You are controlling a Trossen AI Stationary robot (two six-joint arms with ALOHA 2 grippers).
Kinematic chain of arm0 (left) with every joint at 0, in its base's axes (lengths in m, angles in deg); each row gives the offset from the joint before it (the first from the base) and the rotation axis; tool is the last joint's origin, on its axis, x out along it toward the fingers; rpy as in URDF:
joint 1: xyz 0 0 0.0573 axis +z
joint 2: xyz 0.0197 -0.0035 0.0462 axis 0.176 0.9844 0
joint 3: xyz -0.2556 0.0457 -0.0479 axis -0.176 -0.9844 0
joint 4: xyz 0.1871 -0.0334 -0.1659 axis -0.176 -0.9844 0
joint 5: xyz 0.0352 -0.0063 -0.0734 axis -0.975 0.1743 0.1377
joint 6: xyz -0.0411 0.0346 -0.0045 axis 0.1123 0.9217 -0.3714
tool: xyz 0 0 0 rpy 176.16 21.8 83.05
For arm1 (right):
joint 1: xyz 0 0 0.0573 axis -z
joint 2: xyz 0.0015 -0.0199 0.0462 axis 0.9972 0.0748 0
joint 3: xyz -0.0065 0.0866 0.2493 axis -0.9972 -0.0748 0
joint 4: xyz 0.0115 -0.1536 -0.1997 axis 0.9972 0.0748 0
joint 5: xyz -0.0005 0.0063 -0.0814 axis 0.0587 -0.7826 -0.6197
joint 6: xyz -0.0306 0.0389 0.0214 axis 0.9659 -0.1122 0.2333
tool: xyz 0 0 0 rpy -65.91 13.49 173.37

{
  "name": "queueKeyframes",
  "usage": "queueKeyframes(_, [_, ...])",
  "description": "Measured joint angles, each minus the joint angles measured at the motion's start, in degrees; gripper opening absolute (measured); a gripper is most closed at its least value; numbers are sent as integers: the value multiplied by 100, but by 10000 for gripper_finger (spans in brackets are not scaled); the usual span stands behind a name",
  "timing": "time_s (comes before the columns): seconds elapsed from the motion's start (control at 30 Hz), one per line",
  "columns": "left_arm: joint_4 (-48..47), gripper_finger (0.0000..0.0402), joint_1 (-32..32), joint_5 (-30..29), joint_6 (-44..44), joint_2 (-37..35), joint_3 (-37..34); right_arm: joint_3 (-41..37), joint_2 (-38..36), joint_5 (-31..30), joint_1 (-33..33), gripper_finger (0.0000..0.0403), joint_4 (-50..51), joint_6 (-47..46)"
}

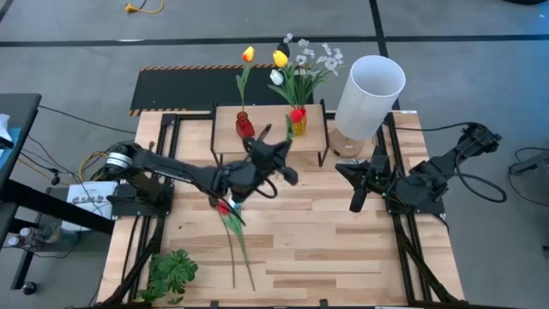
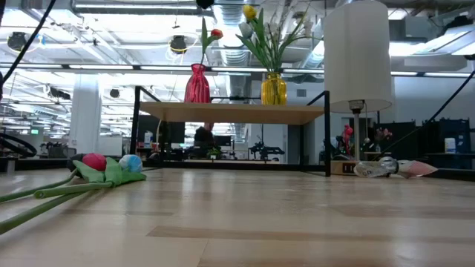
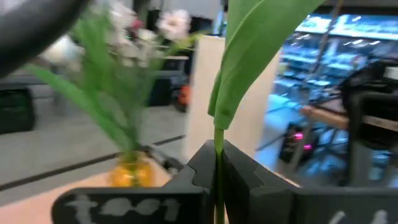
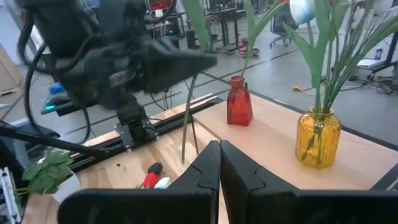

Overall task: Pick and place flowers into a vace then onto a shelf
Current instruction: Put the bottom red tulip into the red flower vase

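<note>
My left gripper (image 1: 281, 148) (image 3: 219, 155) reaches to the front edge of the shelf (image 1: 266, 136), shut on a green tulip stem (image 3: 219, 140). A red head (image 1: 298, 112) shows just above the yellow vase (image 1: 298, 129), which stands on the shelf with several flowers in it. A red vase (image 1: 244, 127) beside it holds one tulip. Three more tulips (image 1: 232, 215) lie flat on the table, heads toward the shelf. My right gripper (image 1: 356, 199) (image 4: 219, 163) is shut and waits by the table's right side. My left gripper pinches the tulip's stem (image 3: 219, 142) between its two fingers, just below a long leaf (image 3: 249, 56). The fingers lie across the stem, coming level from the table's left and near side. The stem stands nearly upright, its lower length (image 4: 185, 134) hanging below the fingers.
A tall white lamp (image 1: 371, 90) stands at the shelf's right end, close to the yellow vase. A leafy green plant in a white pot stands at the table's near left corner. A black panel with a striped edge (image 1: 197, 86) lies beyond the shelf. Bare wood (image 1: 343, 257) spreads at near right.
</note>
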Motion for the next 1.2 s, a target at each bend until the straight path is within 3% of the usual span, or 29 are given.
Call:
queueKeyframes(0.2, [1444, 0, -87, 1052, 0, 604, -2, 0, 0, -416, -178, 0, 245, -406])
queueKeyframes(0.33, [2038, 0, -29, 1231, -82, 812, -2, 0, 0, -631, -331, 0, 596, -890])
queueKeyframes(0.73, [3635, 0, 481, 2817, -598, 801, 0, 0, 0, -1095, -764, 0, 993, -1502])
queueKeyframes(0.87, [3840, 0, 601, 2856, -875, 805, -221, 0, 0, -1226, -868, 0, 993, -1502])
queueKeyframes(1.07, [5443, 0, 730, 2607, -1843, 816, -1597, 0, 0, -1330, -944, 0, 995, -1503])
queueKeyframes(1.2, [6422, 0, 691, 2578, -1508, 804, -1940, 0, 0, -1328, -877, 0, 996, -1504])
